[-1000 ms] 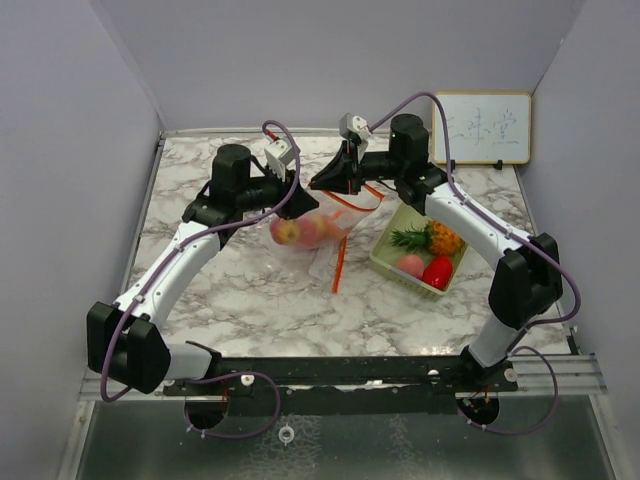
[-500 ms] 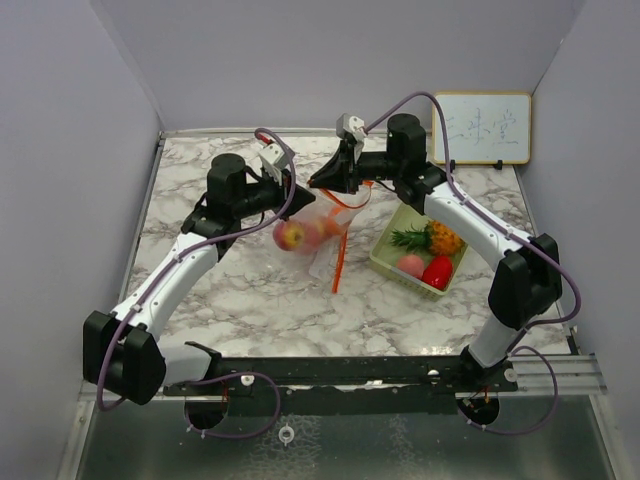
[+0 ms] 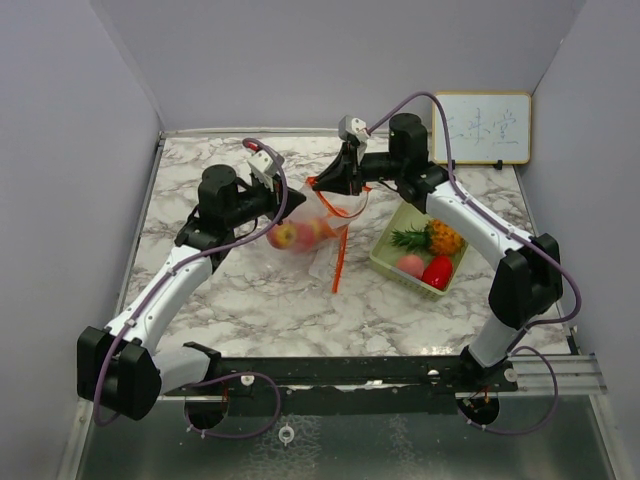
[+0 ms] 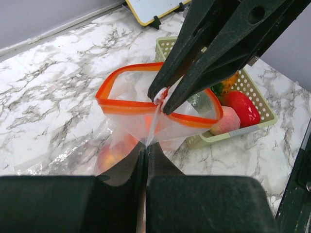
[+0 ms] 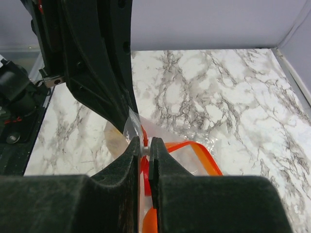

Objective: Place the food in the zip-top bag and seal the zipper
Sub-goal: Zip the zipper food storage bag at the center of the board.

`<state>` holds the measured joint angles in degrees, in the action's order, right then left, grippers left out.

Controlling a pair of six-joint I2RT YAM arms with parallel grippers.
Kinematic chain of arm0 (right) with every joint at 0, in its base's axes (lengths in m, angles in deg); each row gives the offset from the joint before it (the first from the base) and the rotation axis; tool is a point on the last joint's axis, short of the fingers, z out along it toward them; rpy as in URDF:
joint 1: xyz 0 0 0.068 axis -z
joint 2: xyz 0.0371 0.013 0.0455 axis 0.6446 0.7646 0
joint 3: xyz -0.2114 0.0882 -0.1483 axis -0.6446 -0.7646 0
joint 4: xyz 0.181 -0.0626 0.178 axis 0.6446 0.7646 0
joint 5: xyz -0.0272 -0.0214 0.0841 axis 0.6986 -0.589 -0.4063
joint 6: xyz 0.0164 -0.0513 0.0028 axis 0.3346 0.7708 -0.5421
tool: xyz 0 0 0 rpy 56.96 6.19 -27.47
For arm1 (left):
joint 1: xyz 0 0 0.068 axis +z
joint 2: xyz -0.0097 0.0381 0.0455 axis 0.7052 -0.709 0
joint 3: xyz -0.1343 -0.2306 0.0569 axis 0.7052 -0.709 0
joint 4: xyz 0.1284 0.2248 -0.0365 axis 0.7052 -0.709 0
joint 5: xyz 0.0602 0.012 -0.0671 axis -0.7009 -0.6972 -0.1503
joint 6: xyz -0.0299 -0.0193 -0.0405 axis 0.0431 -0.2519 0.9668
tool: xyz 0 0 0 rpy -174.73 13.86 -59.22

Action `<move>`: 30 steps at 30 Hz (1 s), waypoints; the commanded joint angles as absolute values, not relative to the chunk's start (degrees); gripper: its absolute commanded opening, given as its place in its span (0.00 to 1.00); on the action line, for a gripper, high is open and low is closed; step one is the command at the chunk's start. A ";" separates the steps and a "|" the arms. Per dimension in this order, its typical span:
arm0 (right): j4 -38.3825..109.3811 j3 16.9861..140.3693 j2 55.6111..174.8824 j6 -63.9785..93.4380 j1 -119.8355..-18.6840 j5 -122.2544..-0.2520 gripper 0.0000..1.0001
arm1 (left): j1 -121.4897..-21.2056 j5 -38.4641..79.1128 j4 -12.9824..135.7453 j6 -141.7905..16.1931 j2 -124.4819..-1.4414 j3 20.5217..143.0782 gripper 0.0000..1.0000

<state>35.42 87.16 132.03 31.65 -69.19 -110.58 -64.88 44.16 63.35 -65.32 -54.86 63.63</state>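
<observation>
Whiteboard (image 3: 481, 127) stands on the marble table (image 3: 250, 290) behind a mesh basket (image 3: 384, 243)

A clear plastic zip-top bag with an orange zipper band (image 3: 330, 205) hangs near the middle of the marbled surface, toward the far edge. Its mouth gapes open, pinched by the left gripper (image 4: 146, 145) and the right gripper (image 5: 145, 143). Its lower part sags onto the marble, and inside lies a glossy red-and-yellow toy apple (image 3: 287, 235). Toward the right edge, a yellow toy pineapple with green leaves (image 3: 443, 238), a pink toy peach (image 3: 410, 265) and a red toy pepper (image 3: 437, 271) lie in a pale green mesh basket (image 3: 400, 277).
</observation>
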 commanded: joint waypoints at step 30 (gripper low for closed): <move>29.20 90.41 132.45 21.90 -66.02 -124.11 0.02 | -67.33 63.90 61.81 -79.12 -59.80 73.49 0.29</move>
<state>29.10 88.49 132.05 21.34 -65.65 -122.30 -66.43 59.44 65.43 -72.99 -59.72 72.63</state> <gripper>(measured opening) 0.082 0.301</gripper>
